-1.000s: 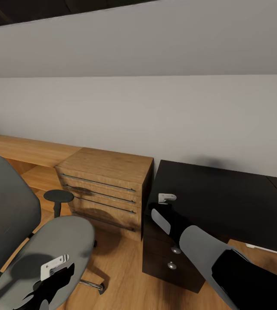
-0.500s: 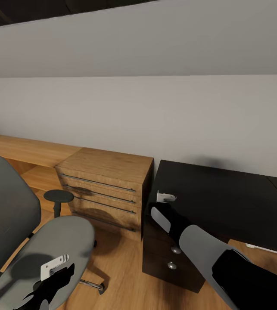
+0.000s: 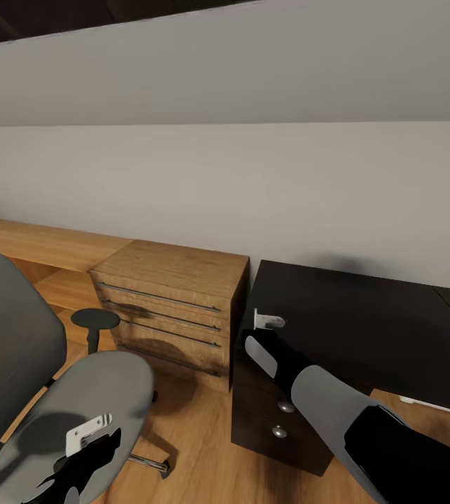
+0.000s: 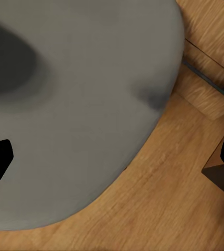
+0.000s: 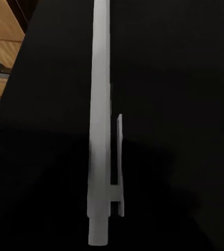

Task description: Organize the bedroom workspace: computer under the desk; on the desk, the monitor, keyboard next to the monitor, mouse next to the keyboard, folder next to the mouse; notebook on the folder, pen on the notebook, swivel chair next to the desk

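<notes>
While the pen [image 5: 100,125] was close under the right wrist camera, a long white barrel with its clip showing against the black table [image 3: 364,329], the right end effector [image 3: 269,321] had crept slightly toward the table's left edge over the last second, with base and head camera unmoved. Whether its fingers gripped the pen could not be told: they could not be made out around the barrel, so its opening stayed undetermined. The small shift suggested fine positioning over the table's near-left corner, not transport. No folder or notebook showed on the visible table top, so I judged the stack for the pen was not yet in place there.

The left end effector [image 3: 88,437] hung spread and empty above the swivel chair [image 3: 78,413], whose grey seat was bare.

The table surface was flat, matte black and unmarked, with drawers and round knobs [image 3: 280,418] beneath its left end. A wooden drawer chest [image 3: 172,308] stood just beside it on the left, a low wooden shelf [image 3: 36,241] ran along the plain pale wall [image 3: 252,189], and the floor [image 3: 197,441] was wood plank.
</notes>
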Robot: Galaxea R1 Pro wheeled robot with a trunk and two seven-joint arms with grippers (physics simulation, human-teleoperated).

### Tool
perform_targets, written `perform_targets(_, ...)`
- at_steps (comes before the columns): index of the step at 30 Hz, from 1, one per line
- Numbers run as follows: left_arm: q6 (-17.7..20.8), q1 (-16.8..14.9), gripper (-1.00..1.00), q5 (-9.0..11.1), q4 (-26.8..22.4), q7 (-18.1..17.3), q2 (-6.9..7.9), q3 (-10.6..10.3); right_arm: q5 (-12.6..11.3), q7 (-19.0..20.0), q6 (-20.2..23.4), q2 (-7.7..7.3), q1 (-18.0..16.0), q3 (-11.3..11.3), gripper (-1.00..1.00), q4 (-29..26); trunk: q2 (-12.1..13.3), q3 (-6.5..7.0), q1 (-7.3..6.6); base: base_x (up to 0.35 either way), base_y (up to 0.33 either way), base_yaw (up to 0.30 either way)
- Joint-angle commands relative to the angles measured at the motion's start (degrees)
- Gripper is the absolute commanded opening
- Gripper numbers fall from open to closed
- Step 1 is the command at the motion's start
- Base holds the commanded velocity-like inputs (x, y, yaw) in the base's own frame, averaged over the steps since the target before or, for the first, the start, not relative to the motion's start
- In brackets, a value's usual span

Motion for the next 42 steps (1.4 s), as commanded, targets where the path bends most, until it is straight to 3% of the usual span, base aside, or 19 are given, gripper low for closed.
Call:
perform_targets(1,0.28,-0.02,1.00,0.57,-0.08,0.36,-0.03,0.02,-1.97,-0.28,0.43,0.00,0.00,0.13,-1.00,2.83,-0.02,-0.07,0.01,0.000,0.000,0.000)
perform_targets(25,0.28,-0.02,1.00,0.54,0.01,0.19,-0.03,0.02,-1.97,-0.28,0.43,0.00,0.00,0.11,-1.00,2.83,-0.02,-0.07,0.01,0.000,0.000,0.000)
perform_targets(34,0.08,-0.02,1.00,0.44,1.83,0.19,-0.03,-0.49,-1.93,-0.35,0.43,0.00,0.00,0.24,-1.00,0.98,3.59,1.55,-1.97,0.000,0.000,0.000)
perform_targets(42,-0.07,-0.02,1.00,0.34,3.32,0.48,0.12,-3.78,-2.01,-0.58,0.50,-0.01,0.00,0.41,-1.00,-4.29,6.80,2.98,-3.73,0.000,0.000,0.000)
